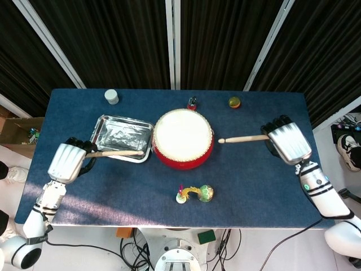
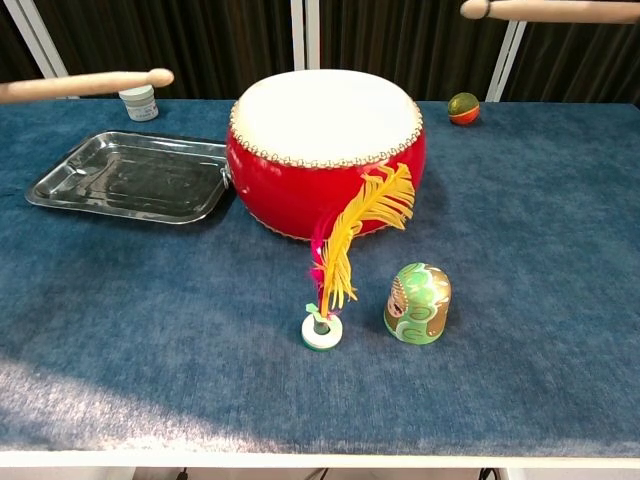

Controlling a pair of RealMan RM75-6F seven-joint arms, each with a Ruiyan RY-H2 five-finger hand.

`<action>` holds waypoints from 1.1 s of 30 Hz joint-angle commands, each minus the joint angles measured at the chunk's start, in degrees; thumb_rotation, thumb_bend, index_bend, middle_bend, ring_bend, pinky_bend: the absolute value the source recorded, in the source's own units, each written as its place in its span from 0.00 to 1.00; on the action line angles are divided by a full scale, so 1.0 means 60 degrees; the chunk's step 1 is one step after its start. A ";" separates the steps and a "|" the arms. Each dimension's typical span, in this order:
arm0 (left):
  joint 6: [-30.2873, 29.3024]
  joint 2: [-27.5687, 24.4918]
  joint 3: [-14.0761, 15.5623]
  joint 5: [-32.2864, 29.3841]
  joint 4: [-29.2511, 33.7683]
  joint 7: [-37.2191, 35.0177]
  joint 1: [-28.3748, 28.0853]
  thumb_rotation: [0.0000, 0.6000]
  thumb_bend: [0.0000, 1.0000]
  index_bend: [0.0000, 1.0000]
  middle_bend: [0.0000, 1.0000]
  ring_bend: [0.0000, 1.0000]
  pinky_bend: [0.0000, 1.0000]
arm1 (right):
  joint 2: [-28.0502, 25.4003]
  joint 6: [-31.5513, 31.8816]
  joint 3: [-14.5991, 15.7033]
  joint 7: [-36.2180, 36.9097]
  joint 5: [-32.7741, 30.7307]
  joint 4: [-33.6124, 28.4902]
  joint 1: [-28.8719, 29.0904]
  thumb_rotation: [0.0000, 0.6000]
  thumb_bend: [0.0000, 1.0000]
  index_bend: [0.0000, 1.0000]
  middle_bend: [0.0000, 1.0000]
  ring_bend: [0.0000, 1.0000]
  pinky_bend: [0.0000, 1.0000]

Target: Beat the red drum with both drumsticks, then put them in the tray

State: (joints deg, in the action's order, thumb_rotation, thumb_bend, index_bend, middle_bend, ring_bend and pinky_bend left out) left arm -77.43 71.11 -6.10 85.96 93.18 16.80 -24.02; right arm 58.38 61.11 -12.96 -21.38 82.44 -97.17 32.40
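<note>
Silver tray [image 1: 121, 138], nothing inside it

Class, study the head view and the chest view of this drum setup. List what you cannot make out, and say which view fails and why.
- Both hands: cut off by the chest view's edges; only the left drumstick and right drumstick enter.
- Left hand, right hand: head view shows their backs; the finger grip underneath is hidden.
- Small figure behind the red drum: too small in head view, hidden by the drum in chest view.
- Tray surface: glare obscures it, head view.
</note>
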 commanded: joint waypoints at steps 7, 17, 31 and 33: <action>0.1938 0.0010 -0.1162 -0.1235 0.0197 0.1799 -0.1718 1.00 0.59 0.66 0.67 0.58 0.45 | 0.0295 -0.1706 -0.0694 -0.2640 -0.2761 -0.0510 0.1901 1.00 0.75 0.79 0.68 0.37 0.37; 0.2531 0.0127 -0.1529 -0.2316 0.0460 0.2264 -0.2368 1.00 0.59 0.66 0.67 0.58 0.45 | 0.2010 -0.2474 0.0267 -0.5010 -0.4661 0.0981 0.3422 1.00 0.76 0.79 0.68 0.37 0.37; 0.3091 0.1732 -0.1104 -0.3315 -0.0860 0.4043 -0.3374 1.00 0.59 0.66 0.67 0.58 0.46 | 0.0801 -0.0558 -0.0371 -0.3722 -0.3976 -0.0623 0.3106 1.00 0.77 0.80 0.69 0.38 0.37; 0.2960 0.1837 -0.1100 -0.3483 -0.0930 0.4360 -0.3430 1.00 0.59 0.66 0.67 0.58 0.46 | 0.0811 -0.0664 -0.0268 -0.3789 -0.4039 -0.0626 0.3162 1.00 0.77 0.80 0.69 0.38 0.37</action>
State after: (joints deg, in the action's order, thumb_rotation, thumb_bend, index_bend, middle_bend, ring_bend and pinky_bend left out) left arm -59.59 80.93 -13.14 66.34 88.67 41.19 -43.73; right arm 63.29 57.42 -14.60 -44.05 58.06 -100.83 51.52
